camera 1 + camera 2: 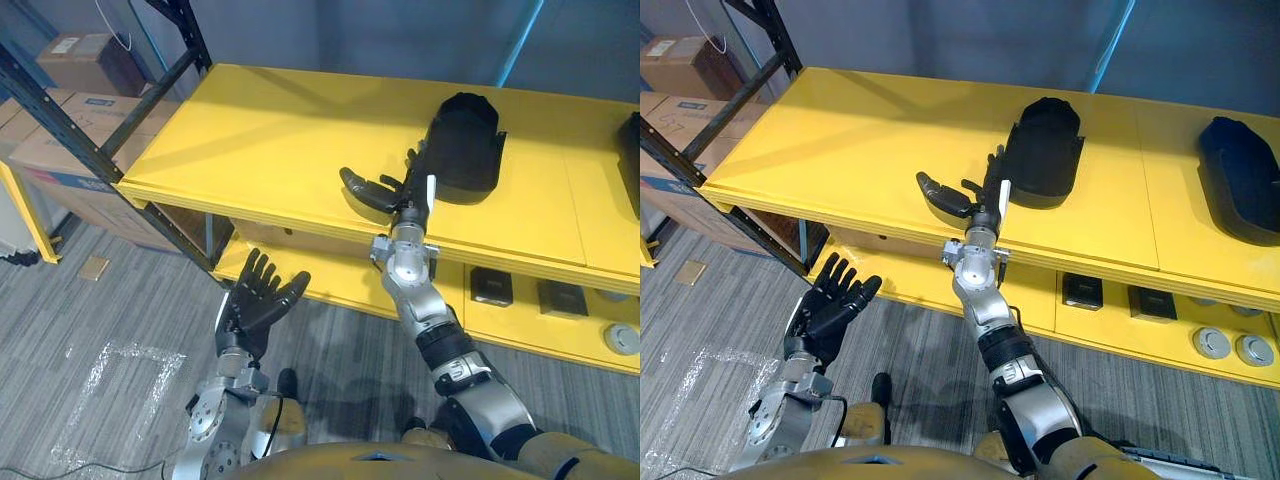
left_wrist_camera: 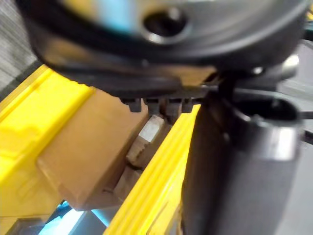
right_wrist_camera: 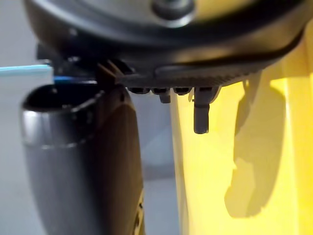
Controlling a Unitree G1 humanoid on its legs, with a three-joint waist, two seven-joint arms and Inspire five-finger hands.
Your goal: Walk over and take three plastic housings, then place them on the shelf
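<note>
A black plastic housing [image 1: 465, 145] lies on the yellow top shelf board [image 1: 260, 140], towards the middle right. My right hand [image 1: 398, 190] rests at the board's front edge just left of that housing. It is open, with the thumb out to the left and straight fingers reaching the housing's near left side. A second black housing [image 1: 1240, 175] lies further right on the same board. My left hand [image 1: 255, 300] hangs low in front of the shelf, open with fingers spread and nothing in it.
Black rack posts [image 1: 100, 150] stand at the shelf's left end, with cardboard boxes [image 1: 60, 150] behind them. The lower yellow shelf [image 1: 1110, 325] holds small black boxes [image 1: 490, 285] and grey round parts [image 1: 1225, 345]. Grey carpet lies below.
</note>
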